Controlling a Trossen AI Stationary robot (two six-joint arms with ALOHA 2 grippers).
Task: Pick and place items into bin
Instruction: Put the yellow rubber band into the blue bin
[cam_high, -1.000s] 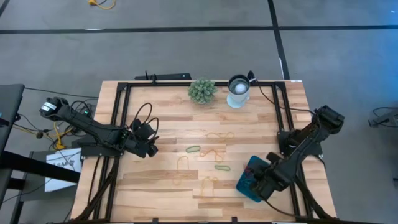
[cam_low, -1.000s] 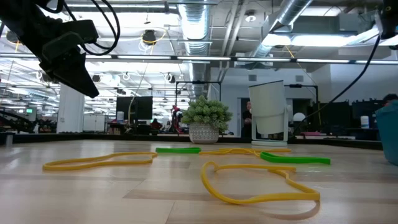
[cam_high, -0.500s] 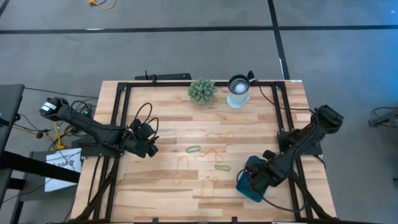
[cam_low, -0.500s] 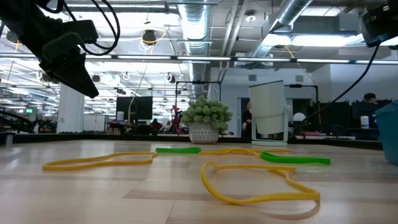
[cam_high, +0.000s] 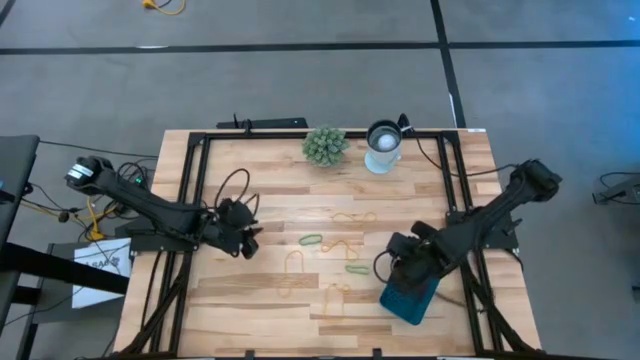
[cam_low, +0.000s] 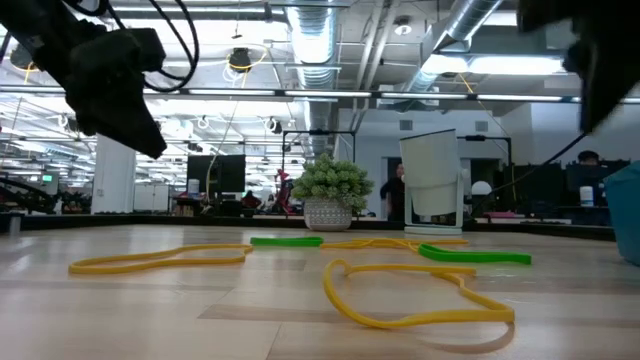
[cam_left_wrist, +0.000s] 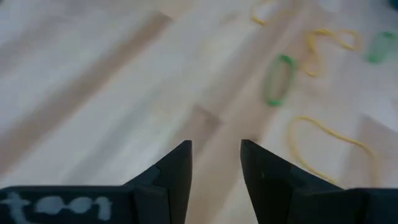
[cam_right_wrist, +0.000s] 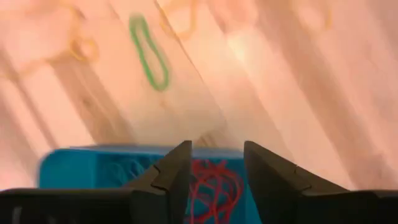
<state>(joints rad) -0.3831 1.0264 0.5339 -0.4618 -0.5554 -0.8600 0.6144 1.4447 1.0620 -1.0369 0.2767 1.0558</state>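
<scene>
Right wrist view had my right gripper (cam_right_wrist: 216, 163) with its fingers spread and nothing between them, hanging over the bin (cam_right_wrist: 99, 169), where red bands (cam_right_wrist: 214, 186) lay tangled on the floor of the tray. I judged a drop was done and a new pick was due. In the high view that gripper (cam_high: 404, 262) sat just above the bin's (cam_high: 410, 303) far edge, near the green band (cam_high: 357, 268) on the wood, which I took for the nearest target: reach over, lower, pinch flat against the table.

My left gripper (cam_left_wrist: 216, 163) was also parted and empty, over bare boards at the table's left (cam_high: 243, 240), with another green band (cam_left_wrist: 278, 79) and a yellow loop (cam_left_wrist: 333, 143) ahead of it.

Farther off stood the plant ball (cam_high: 325, 145) and the cup (cam_high: 383, 146), well clear. Yellow bands (cam_low: 420, 292) lay apart mid-table, so a pinch there hardly risked dragging a neighbour.
</scene>
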